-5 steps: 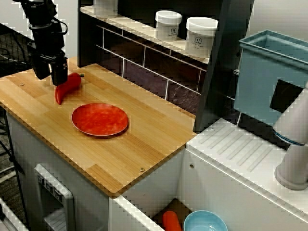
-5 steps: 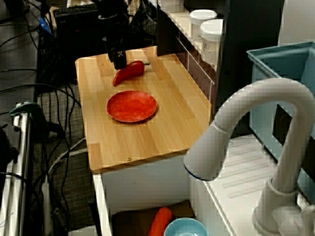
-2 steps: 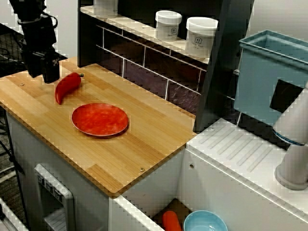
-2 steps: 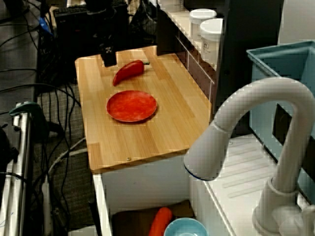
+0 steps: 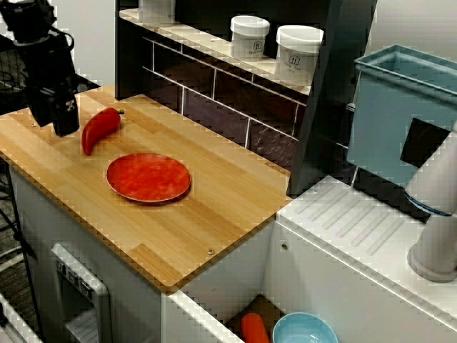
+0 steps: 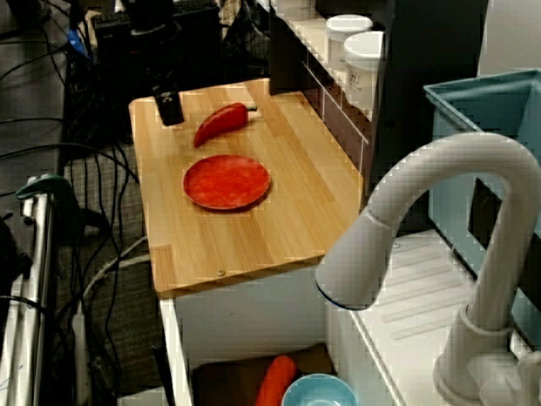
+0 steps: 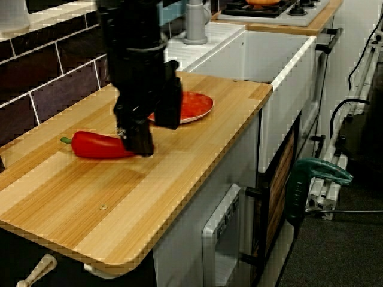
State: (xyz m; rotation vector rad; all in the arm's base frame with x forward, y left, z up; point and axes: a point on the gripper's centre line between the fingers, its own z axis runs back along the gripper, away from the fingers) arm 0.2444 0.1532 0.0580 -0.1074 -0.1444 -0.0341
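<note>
A red pepper (image 5: 98,128) lies on the wooden counter (image 5: 214,214), at its far left in the view across the counter. My black gripper (image 5: 53,123) stands just left of it, low over the wood, jaws apart and empty. From the counter's end, the gripper (image 7: 152,134) stands in front of the pepper (image 7: 96,145) and hides its tip. From behind the faucet, the gripper (image 6: 169,108) is clear of the pepper (image 6: 220,124). A red plate (image 5: 148,177) sits empty to the pepper's right.
Two white jars (image 5: 250,36) (image 5: 298,44) stand on a shelf over the dark tiled back wall. A blue bin (image 5: 400,107) and a grey faucet (image 6: 423,237) are at the right. The sink below holds an orange carrot (image 5: 255,329) and a blue bowl (image 5: 305,330).
My gripper has drawn back from the pepper toward the counter's left end. The pepper and the plate have stayed where they were.
</note>
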